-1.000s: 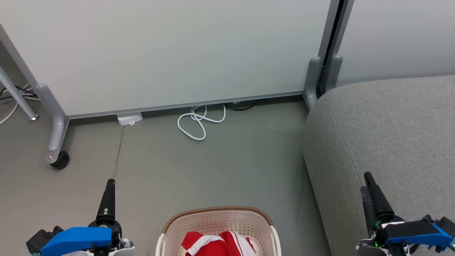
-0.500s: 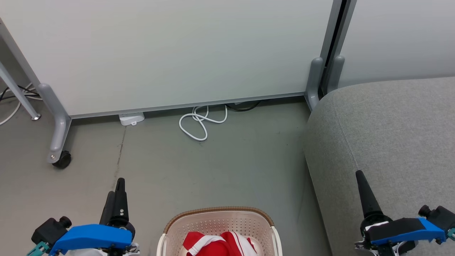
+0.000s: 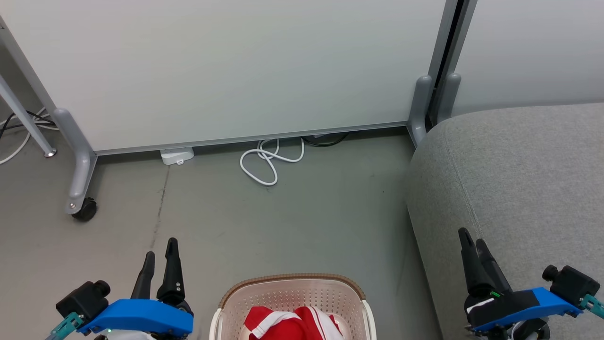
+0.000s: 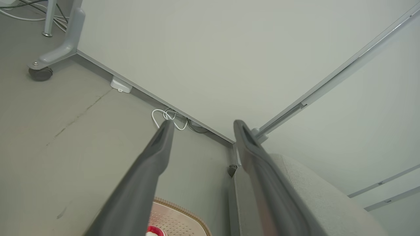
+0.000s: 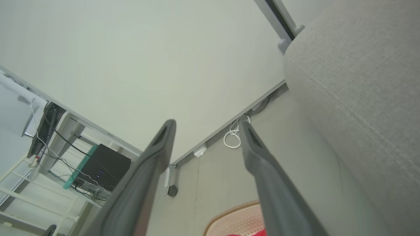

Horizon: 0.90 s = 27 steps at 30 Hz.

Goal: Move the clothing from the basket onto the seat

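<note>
Clothing (image 3: 302,326) sits as one red-and-white heap in the one basket (image 3: 292,278) on the floor (image 3: 283,222), beside the one grey seat (image 3: 519,179), while left tool (image 3: 161,248) and right tool (image 3: 472,236) both hang empty, fingers spread.

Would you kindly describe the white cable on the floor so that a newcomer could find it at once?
Start at the pale partition panel behind the floor. Along its bottom rail, between the small white box and the grey seat, lies the white cable. It alone lies in loose white loops beside a black cable.
</note>
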### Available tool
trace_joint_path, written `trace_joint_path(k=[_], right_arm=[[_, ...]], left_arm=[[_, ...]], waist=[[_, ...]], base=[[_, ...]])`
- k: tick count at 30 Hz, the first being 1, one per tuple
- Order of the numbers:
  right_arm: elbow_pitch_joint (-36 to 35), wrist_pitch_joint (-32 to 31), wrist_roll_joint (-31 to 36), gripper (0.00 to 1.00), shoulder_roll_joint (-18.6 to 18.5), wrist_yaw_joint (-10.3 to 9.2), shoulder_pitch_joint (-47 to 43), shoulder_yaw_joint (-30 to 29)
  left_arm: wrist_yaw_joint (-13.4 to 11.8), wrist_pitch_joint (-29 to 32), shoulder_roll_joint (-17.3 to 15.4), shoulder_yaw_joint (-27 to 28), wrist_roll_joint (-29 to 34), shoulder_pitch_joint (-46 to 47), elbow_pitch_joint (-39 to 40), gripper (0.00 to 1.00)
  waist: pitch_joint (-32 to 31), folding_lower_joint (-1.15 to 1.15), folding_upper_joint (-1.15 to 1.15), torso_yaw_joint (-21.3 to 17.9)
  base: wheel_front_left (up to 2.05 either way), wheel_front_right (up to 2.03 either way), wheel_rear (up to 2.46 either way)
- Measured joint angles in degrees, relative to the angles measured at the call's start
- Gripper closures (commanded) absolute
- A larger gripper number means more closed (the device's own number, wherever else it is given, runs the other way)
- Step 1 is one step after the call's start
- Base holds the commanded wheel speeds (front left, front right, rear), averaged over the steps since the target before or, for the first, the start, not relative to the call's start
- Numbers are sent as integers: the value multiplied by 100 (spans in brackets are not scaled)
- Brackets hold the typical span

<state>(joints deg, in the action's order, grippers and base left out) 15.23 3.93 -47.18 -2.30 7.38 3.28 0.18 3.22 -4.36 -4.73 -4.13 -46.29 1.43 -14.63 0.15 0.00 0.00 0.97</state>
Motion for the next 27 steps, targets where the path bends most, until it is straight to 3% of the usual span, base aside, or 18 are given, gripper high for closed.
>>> trace_joint_path(k=[27], right_arm=[[-4, 254, 1941, 0, -13, 2, 16, 59]], left_arm=[[-175, -442, -146, -430, 1808, -17, 59, 0]], waist=[[-4, 0, 0, 61]], base=[[0, 0, 0]])
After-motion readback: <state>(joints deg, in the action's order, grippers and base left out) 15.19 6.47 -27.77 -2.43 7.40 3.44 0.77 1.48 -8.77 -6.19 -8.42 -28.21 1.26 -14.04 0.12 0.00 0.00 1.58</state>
